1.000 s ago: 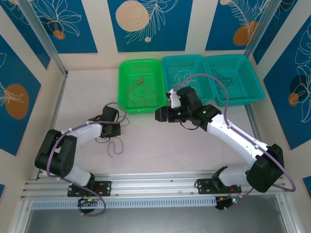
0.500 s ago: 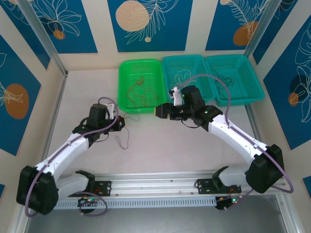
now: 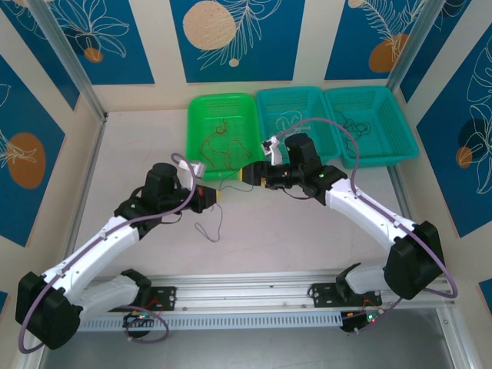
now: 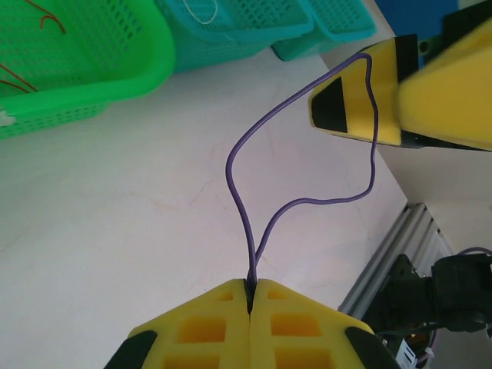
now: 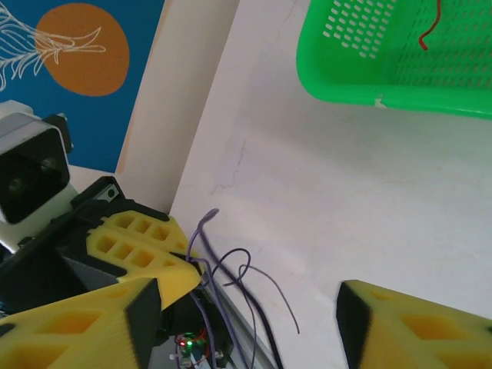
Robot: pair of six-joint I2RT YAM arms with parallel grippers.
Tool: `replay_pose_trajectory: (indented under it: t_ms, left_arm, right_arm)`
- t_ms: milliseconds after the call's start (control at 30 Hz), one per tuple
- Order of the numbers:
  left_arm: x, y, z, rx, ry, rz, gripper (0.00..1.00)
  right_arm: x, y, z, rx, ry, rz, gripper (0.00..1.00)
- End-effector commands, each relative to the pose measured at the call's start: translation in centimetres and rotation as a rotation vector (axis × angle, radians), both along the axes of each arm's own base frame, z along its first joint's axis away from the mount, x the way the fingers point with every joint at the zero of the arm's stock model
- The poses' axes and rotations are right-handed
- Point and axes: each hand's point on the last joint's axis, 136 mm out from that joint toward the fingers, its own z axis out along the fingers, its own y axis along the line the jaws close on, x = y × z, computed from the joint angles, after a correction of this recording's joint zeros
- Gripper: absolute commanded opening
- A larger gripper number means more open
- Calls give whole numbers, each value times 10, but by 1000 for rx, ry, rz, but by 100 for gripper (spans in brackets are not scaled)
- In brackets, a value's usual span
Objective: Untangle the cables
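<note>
Purple cable: a thin purple cable (image 4: 228,165) is pinched at one spot between the tips of the left end effector (image 4: 250,290). From there it rises in an open loop toward the right end effector's yellow finger (image 4: 354,100).
Cable contact: the loop crosses in front of that finger; I cannot tell whether it touches it.
Cable tail: in the top view the free end hangs below the left end effector and curls onto the bench (image 3: 292,231).
Strands: the right wrist view has several dark purple strands fanning out beside the left end effector; whether they are one cable or more is unclear.
Left end effector: jaws pressed together on the purple cable, at mid-bench just short of the green basket (image 3: 201,108).
Right end effector (image 5: 246,304): jaws wide apart, nothing gripped between them, just beside the left one, near the green basket's front right corner.
Sorted cables: reddish-brown cables (image 3: 219,150) lie in the green basket, a pale cable (image 3: 286,123) in the middle teal basket (image 3: 265,100), dark cables (image 3: 357,123) in the right teal basket (image 3: 403,138).
Change: a second ago the left arm (image 3: 100,246) was folded back at the left with the purple cable lying on the bench. Now the arm is stretched toward the centre and the cable is lifted. The right end effector has barely shifted.
</note>
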Motion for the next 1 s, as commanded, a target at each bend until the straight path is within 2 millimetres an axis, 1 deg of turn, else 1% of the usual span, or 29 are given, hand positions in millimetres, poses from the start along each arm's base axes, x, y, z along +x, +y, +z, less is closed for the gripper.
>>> replay_pose_trajectory:
  t_ms: [0, 33, 67, 100, 133, 167, 200, 233, 267, 433, 567, 700, 800, 867, 967]
  left_arm:
    - [-4, -14, 26, -45, -77, -69, 0]
    - [-6, -15, 26, -43, -82, -77, 0]
    - [-6, -16, 25, -36, -91, -80, 0]
    - [-6, -16, 25, -27, -99, -80, 0]
    - [-6, -15, 24, -14, -109, -74, 0]
    - [-6, -14, 23, -3, -118, -70, 1]
    - [-5, -13, 23, 7, -133, -61, 9]
    - [-5, -12, 24, 10, -155, -60, 21]
    - [-7, -11, 27, 8, -180, -63, 30]
    - [-18, -9, 57, -64, -336, -91, 58]
    - [-33, -12, 77, -123, -417, -146, 68]
    - [-51, -18, 92, -175, -473, -229, 76]
    - [-64, -22, 102, -205, -518, -288, 80]
    - [-68, -23, 105, -206, -538, -304, 82]
    - [-72, -26, 109, -206, -558, -314, 84]
  right_arm:
    - [-5, 5, -5, 22, 34, 27, 43]
    - [-5, 5, -5, 23, 38, 24, 28]
    - [-4, 4, -4, 20, 39, 17, 16]
    - [-2, 3, -2, 19, 35, 8, 5]
    - [-2, 2, 0, 18, 30, 1, 0]
    - [-1, 1, 3, 22, 22, -3, 0]
    - [-1, 0, 8, 30, 5, -5, 0]
    - [-1, -1, 15, 40, -15, -10, 0]
    - [-1, -3, 21, 46, -31, -14, 0]
    - [-1, -11, 59, 76, -109, -28, 0]
    - [1, -21, 86, 80, -164, -56, 0]
    - [7, -40, 120, 88, -250, -124, 0]
    - [13, -59, 150, 101, -323, -189, 0]
    - [17, -74, 172, 106, -377, -233, 0]
    - [27, -100, 207, 106, -459, -323, 0]
